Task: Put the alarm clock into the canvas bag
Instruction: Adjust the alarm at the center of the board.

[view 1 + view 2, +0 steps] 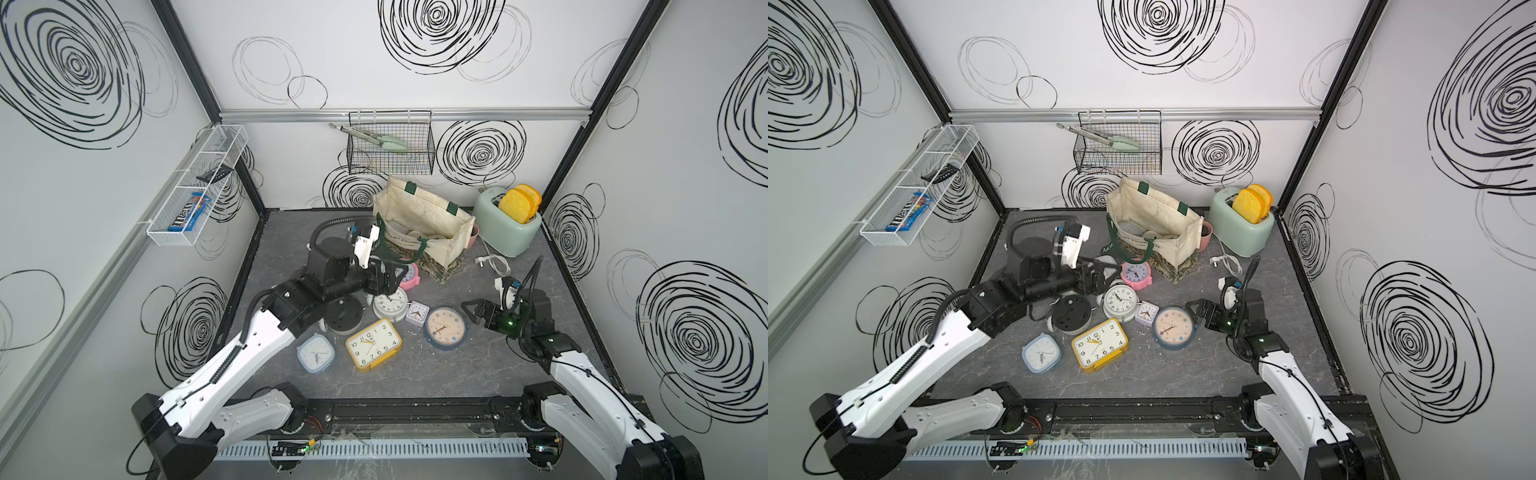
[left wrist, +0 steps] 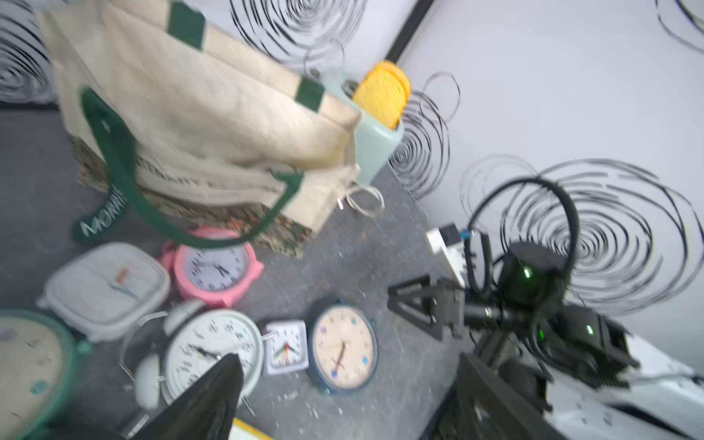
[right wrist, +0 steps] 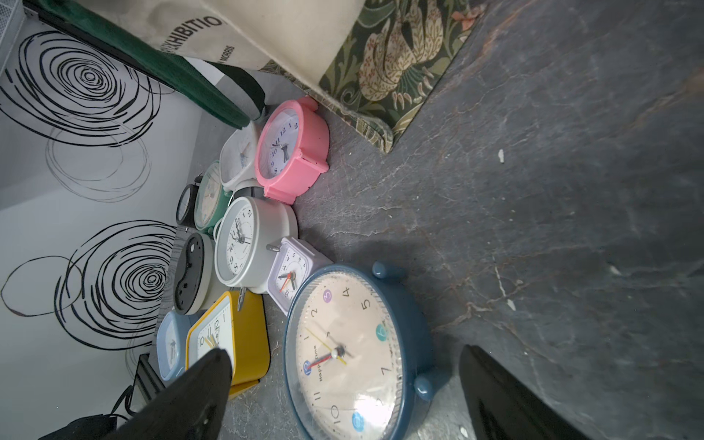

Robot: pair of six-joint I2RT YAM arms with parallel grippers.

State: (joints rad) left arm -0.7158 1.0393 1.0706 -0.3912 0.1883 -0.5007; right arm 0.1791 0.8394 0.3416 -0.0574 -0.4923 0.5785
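**Arms.** The left arm point(image 1: 266, 332) reaches from the near-left base toward the far centre. The left jaws stand wide and empty high above the counter, short of the pink clock point(image 1: 410, 275) and the drooping near handle point(image 1: 401, 254) of the canvas bag point(image 1: 419, 214). The right arm point(image 1: 573, 374) is folded low at the right. The right jaws, also wide and empty, point left, just beside the blue-rimmed clock point(image 1: 445, 328).

**Room.** The bag stands open at the far centre, near the back wall. Pale round things lie inside it, too hidden to name. Bare counter point(image 1: 415, 386) runs along the near edge.

**Counts.** The alarm clocks point(image 1: 373, 344) cluster on the counter between the arms. Ten show in the right wrist view, some of them under the left arm. One toaster point(image 1: 505, 232), far right, holds two toast slices point(image 1: 519, 203).
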